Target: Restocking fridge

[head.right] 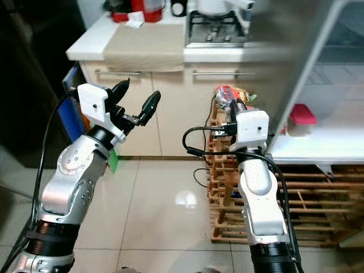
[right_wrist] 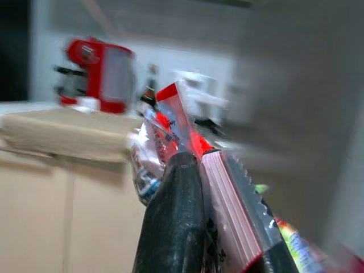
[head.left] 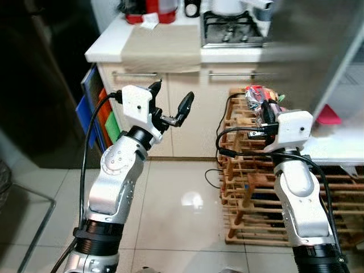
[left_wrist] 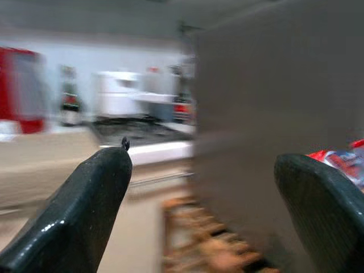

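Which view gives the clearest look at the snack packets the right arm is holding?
The right wrist view: the snack packets sit close up, clamped between the right pincer's fingers, red and clear wrappers visible though blurred. Both eye views show them small, bunched above the wrist. The left wrist view catches just a red corner at its edge.

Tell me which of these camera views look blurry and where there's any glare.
Both wrist views are motion-smeared: in the left wrist view the counter blurs behind sharp fingers; in the right wrist view the red appliance and snack packet smear. In the left eye view, glare spots the floor tile and the fridge door looks soft.
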{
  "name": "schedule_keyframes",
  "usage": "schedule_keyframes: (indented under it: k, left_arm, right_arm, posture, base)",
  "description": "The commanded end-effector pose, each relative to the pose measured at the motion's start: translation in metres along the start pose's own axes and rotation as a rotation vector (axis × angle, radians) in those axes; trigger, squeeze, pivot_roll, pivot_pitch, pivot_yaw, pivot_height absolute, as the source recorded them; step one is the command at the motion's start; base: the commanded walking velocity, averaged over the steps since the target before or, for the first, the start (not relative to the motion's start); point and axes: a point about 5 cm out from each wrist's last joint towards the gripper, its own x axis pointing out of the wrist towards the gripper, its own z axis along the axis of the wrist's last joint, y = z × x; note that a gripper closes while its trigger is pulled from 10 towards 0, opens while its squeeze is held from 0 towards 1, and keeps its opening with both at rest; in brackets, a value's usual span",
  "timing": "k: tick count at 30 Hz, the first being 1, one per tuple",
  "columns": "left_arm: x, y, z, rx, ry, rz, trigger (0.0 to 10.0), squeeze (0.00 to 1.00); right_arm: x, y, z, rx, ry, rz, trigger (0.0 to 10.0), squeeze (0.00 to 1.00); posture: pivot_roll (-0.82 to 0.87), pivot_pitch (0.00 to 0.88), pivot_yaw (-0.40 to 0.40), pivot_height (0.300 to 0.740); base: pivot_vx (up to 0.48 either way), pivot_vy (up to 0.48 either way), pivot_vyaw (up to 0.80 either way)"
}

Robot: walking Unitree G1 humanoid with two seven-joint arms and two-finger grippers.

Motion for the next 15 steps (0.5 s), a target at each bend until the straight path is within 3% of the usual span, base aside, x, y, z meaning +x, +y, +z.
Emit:
schedule_keyframes:
  k: [1,9,15]
  left_arm:
    - [0.002,0.001,0.003,0.011,-0.005,-0.015,10.0,0.00]
    - [0.005,0.001,0.002,0.005,-0.003,-0.031,10.0,0.00]
    - [0.010,0.004,-0.005,0.005,0.022,-0.033,10.0,0.00]
  right_arm:
    - [0.001,0.003,0.009,0.019,-0.033,0.014,0.0,0.07]
    - [-0.010,-0.002,0.006,0.027,-0.003,0.015,0.0,0.15]
    - [-0.014,-0.025,-0.006,0.001,0.074,-0.133,0.0,0.14]
  posture:
    - [-0.07,0.000,0.062,0.740]
    - [-0.09,0.000,0.073,0.740]
    - [-0.11,0.000,0.083,0.740]
  base:
    - [0.000,0.000,-0.73]
    - [0.000,0.000,-0.73]
    - [0.000,0.000,-0.74]
